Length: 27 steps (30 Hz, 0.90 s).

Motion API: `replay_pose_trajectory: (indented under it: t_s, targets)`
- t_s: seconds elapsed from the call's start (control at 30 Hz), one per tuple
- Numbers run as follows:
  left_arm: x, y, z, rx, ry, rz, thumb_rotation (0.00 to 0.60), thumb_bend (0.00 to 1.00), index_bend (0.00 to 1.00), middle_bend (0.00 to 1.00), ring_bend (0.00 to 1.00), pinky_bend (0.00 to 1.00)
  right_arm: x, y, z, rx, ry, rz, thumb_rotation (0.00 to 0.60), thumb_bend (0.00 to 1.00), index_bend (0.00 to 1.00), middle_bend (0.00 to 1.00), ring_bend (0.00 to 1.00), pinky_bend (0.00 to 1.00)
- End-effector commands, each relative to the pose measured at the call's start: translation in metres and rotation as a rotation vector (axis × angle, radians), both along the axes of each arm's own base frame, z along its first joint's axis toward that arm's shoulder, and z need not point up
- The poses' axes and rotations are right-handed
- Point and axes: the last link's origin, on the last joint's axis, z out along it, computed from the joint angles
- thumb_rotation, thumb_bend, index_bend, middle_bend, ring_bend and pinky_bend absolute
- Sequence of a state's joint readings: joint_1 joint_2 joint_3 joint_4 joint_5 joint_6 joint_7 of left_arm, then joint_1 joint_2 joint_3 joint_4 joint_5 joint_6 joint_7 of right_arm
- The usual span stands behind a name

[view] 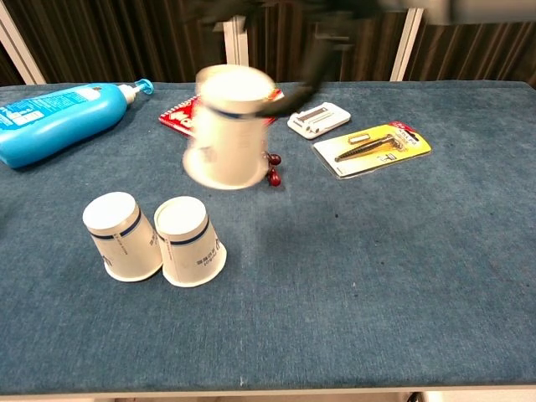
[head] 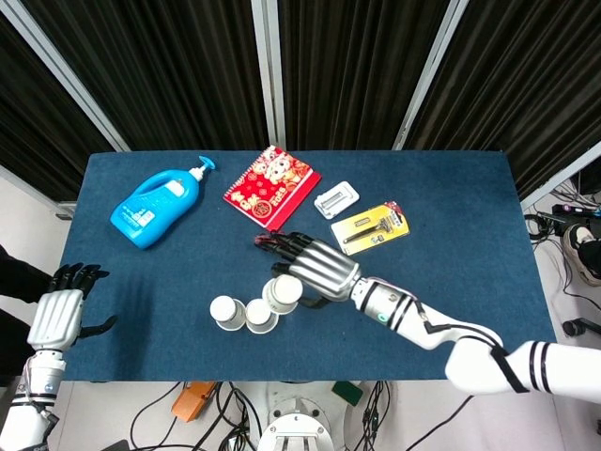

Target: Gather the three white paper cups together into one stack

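The left hand (head: 56, 318) hangs off the table's left edge, fingers spread, holding nothing. Two white paper cups (view: 155, 237) stand upside down, touching, near the front edge of the blue-covered table (view: 377, 276), each with a thin blue band; small print on the right one is too fine to read. The right hand (head: 315, 268) holds the third cup (view: 226, 126) inverted in the air above and just right of the pair; motion blur smears the cup, and the chest view cuts off most of the hand.
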<state>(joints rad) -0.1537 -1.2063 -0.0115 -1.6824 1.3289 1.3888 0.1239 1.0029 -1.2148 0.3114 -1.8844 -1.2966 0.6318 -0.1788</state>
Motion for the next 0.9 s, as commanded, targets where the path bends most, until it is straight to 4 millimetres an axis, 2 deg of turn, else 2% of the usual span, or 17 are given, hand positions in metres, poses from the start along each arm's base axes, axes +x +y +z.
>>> replay_pose_trajectory:
  t_s: [0.03, 0.37, 0.63, 0.9]
  targets:
    - [-0.003, -0.001, 0.001, 0.006, -0.002, 0.007, 0.597, 0.19, 0.23, 0.15, 0.08, 0.00, 0.034, -0.003, -0.023, 0.036, 0.017, 0.049, 0.600, 0.48, 0.52, 0.10, 0.00, 0.18]
    - [-0.012, -0.002, 0.001, 0.007, -0.015, 0.028, 0.596, 0.19, 0.23, 0.14, 0.08, 0.00, 0.066, 0.001, -0.060, 0.044, 0.108, 0.105, 0.600, 0.48, 0.49, 0.10, 0.00, 0.18]
    - [-0.016, -0.003, 0.000, 0.008, -0.022, 0.036, 0.598, 0.18, 0.23, 0.14, 0.08, 0.00, 0.074, 0.005, -0.069, 0.032, 0.132, 0.117, 0.600, 0.48, 0.46, 0.09, 0.00, 0.18]
    - [-0.017, -0.004, -0.001, 0.011, -0.028, 0.038, 0.596, 0.18, 0.23, 0.14, 0.08, 0.00, 0.076, 0.010, -0.070, 0.030, 0.129, 0.122, 0.600, 0.48, 0.36, 0.10, 0.00, 0.17]
